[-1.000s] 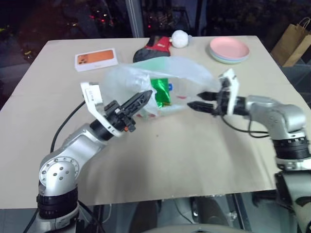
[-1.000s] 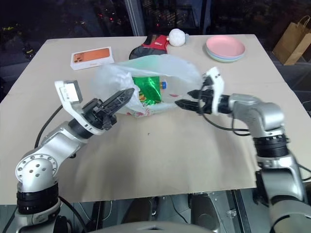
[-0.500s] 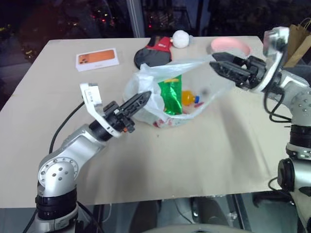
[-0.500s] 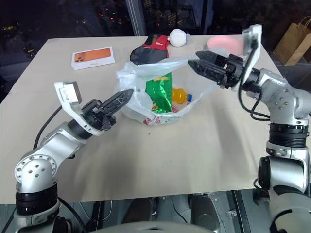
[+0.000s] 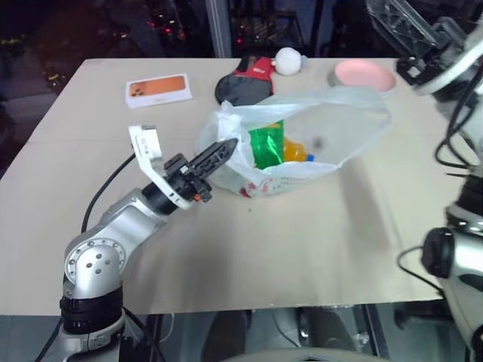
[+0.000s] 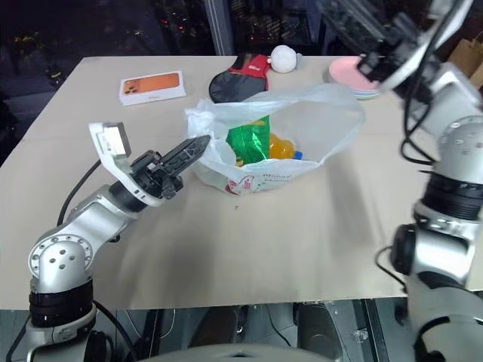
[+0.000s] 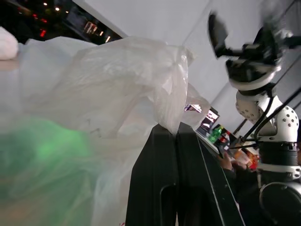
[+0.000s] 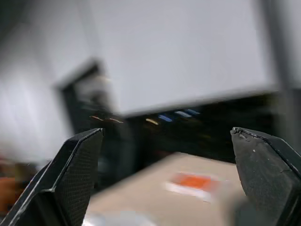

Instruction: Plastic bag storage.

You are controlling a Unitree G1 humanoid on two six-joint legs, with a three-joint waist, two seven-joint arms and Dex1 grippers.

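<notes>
Left of centre, the left gripper [image 5: 223, 145] is clenched on one handle of the thin translucent white plastic bag [image 5: 332, 124], likely pinning it so the mouth stays wide; the bag lies mid-frame on the beige table [image 5: 302, 241], holding a green snack packet [image 5: 266, 145] and an orange bottle [image 5: 294, 151]; upper right, the right gripper [image 6: 355, 19] hangs released, grasping nothing; dark windows behind.
</notes>
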